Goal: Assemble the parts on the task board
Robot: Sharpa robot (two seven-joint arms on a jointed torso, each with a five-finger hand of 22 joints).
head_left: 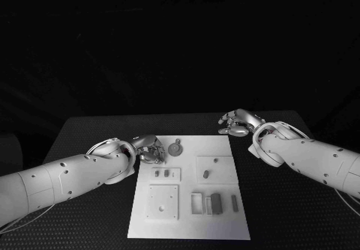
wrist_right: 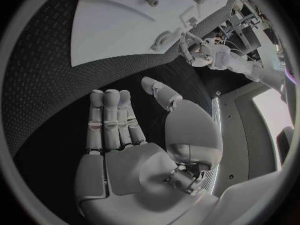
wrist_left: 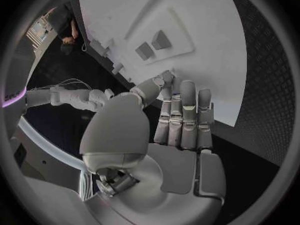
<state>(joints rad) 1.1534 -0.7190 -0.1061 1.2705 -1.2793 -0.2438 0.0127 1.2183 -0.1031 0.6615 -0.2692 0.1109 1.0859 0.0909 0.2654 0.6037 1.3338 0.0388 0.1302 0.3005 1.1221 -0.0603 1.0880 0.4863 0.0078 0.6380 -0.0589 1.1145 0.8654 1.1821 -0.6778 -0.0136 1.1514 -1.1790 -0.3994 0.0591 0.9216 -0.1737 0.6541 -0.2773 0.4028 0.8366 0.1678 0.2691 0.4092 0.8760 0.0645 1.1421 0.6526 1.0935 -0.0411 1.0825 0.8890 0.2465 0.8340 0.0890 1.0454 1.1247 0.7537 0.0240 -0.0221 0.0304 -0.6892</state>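
The white task board (head_left: 189,229) lies flat in the middle of the black bench (head_left: 90,130), and both arms wait at its far end with a small part pinched in the left hand. The left hand (head_left: 149,150) sits at the board's far left corner, thumb and index finger closed together on a small part; from its wrist view the fingertips (wrist_left: 187,92) reach just over the board's edge. The right hand (head_left: 239,124) hangs over bare bench just beyond the far right corner, fingers loose, grasping nothing.

On the board, a round part with a small stem (head_left: 176,150) lies close beside the left hand. Further along there is a raised block with two dark pegs (head_left: 166,174), another block with a dark oblong piece (head_left: 205,173) on it, a square plate with a hole (head_left: 164,202), and near the front edge a cluster of upright bars (head_left: 216,203) with a slim one (head_left: 234,203) beside it.

The risks, as I judge them: the parts are small and sit close together, so a broad hand coming down could nudge a neighbour or knock the upright bars over. The round part lies so near the left hand that a careless sweep might push it off the board. I can't tell whether the board is fixed; if not, a sideways press could slide it.
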